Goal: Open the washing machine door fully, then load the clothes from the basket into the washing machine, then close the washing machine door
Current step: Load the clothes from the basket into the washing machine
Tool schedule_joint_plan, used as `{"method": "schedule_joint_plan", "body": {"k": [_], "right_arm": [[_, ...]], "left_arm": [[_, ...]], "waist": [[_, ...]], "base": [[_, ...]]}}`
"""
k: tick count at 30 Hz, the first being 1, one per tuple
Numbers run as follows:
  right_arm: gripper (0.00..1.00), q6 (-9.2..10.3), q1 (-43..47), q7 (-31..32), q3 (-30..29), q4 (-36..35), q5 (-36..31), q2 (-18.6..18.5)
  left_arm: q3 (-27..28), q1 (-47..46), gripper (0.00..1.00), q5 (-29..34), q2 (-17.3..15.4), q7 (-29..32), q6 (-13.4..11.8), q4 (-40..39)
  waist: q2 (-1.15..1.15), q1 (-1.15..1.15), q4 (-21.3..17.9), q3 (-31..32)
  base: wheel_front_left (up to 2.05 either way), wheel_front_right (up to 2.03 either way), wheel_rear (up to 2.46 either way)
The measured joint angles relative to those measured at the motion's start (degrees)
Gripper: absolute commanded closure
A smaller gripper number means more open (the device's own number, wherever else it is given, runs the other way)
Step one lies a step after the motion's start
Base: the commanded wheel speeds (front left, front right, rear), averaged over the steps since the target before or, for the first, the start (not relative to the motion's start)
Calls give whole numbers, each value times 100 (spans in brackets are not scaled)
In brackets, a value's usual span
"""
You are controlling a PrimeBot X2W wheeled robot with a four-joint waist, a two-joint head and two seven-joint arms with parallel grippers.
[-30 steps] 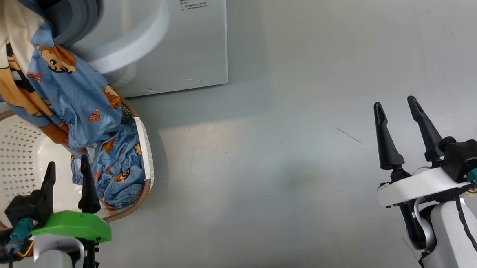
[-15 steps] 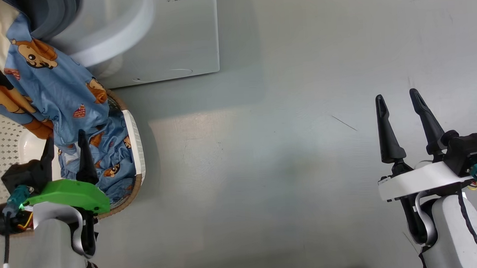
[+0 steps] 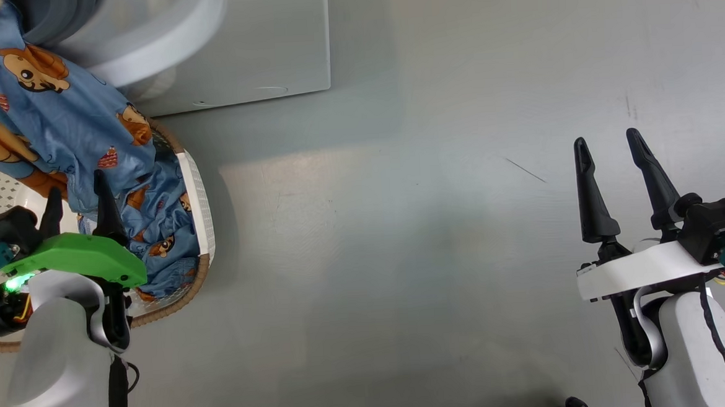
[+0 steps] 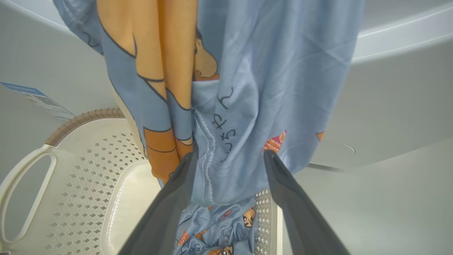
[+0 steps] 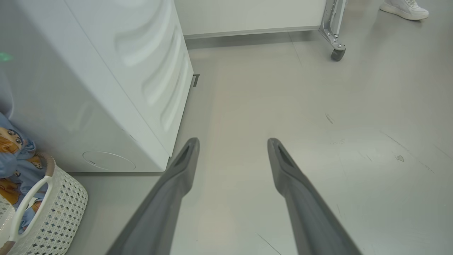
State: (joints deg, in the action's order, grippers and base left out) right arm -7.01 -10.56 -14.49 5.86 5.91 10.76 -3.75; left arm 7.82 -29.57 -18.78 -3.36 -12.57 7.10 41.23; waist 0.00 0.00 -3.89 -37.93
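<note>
The left gripper (image 3: 76, 190) is spread wide over the basket (image 3: 188, 175) and nothing is pinched. In the left wrist view, the clothes (image 4: 247, 88) hang between its fingertips (image 4: 189, 159); I cannot tell if they touch. The right gripper (image 3: 605, 140) is also spread wide and empty, over the bare grey floor (image 3: 432, 224), well apart from the basket. The basket stands on the floor just before the washing machine (image 3: 255, 41). The blue garment with the cream piece hangs over the lower rim of the machine's opening, and its end lies inside the basket. Farther away, past the machine's side, are a caster wheel (image 5: 336, 55) and a person's white shoe (image 5: 403, 9)
</note>
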Motion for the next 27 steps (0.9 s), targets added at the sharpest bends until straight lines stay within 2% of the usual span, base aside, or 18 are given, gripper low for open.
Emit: {"method": "schedule_joint_plan", "body": {"k": [16,27], "right_arm": [[0,0,-84,0,-33,-66,-12,-30],[0,0,-103,0,-42,-103,-20,-30]], "left_arm": [[276,-914,0,-415,-87,99,-3,654],[380,-1366,0,-545,-270,144,-3,996]], "waist": [[0,0,44,-352],[0,0,-20,-548]], "base": [[0,0,0],[0,0,0]]}}
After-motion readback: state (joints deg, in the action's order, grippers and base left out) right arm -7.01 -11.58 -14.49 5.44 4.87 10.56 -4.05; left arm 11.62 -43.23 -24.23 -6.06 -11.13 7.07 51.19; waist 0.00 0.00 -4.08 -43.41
